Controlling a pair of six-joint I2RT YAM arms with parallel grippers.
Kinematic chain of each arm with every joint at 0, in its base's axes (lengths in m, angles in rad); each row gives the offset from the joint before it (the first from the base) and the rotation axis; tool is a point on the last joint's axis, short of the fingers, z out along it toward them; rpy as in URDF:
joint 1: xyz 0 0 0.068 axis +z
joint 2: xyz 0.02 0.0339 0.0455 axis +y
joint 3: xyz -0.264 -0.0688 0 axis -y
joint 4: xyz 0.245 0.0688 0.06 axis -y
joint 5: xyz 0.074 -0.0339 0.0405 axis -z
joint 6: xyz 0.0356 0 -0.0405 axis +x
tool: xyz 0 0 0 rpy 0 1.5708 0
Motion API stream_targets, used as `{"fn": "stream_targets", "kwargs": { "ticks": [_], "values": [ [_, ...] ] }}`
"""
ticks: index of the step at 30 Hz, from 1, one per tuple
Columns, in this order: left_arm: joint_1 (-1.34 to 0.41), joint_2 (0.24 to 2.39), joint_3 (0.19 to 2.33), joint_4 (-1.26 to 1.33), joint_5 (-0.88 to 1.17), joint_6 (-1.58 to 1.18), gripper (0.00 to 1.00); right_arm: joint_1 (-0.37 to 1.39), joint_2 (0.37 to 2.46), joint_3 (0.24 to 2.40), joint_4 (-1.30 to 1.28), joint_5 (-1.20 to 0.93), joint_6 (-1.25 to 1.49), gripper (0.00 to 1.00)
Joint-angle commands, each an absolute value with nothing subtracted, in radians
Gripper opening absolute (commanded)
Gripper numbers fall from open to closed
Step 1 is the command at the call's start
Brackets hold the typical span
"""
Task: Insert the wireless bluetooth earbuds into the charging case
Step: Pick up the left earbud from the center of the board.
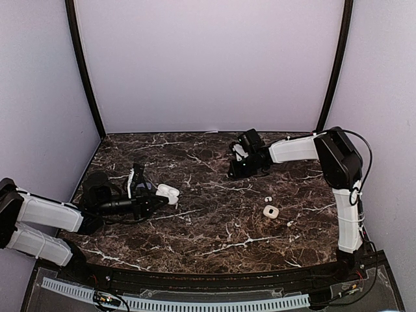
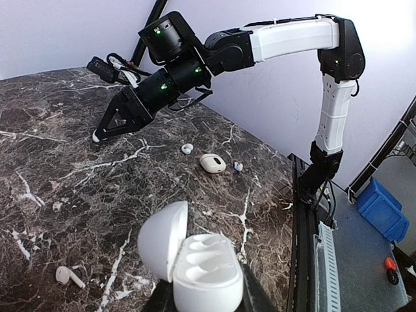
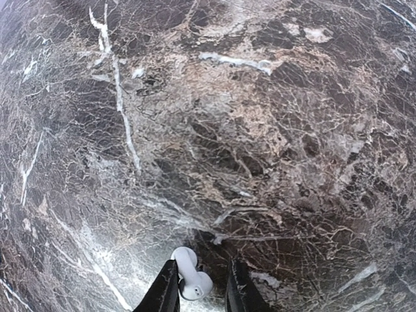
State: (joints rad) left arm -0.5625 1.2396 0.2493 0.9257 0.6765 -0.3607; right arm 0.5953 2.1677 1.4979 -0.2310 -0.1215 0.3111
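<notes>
Left wrist view: lid up on the case, a bud by the other gripper

The left arm lies low along the left side of the marble table [image 1: 214, 240], its forearm stretched toward the middle. The left gripper [image 1: 158, 198] is clamped on the base of the white charging case [image 2: 207, 276], one finger on either side. The case's lid [image 2: 161, 239] stands open, and both moulded sockets inside are empty.

The right arm reaches in from the right edge with its elbow high and its wrist angled down over the far middle of the table. The right gripper [image 3: 203, 296] has its jaws nearly together around a white earbud [image 3: 188, 276], which rests against one finger, on the surface and well apart from the open case.

A stemmed earbud [image 2: 68, 276] lies on the marble just beside the charging case. Farther right, a small closed case [image 2: 212, 162] sits between one loose bud [image 2: 187, 148] and a second bud [image 2: 238, 166].
</notes>
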Motion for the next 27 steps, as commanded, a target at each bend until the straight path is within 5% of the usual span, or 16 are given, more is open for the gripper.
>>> {"fn": "stream_targets", "kwargs": {
  "ticks": [1,27],
  "values": [
    [-0.557,1.212,0.233,0.936,0.697,-0.358,0.14,0.603,2.140,1.474,-0.221,-0.135,0.300,0.24],
    [-0.557,1.218,0.241,0.930,0.702,-0.359,0.14,0.611,2.120,1.493,-0.221,-0.139,0.221,0.26]
  ]
}}
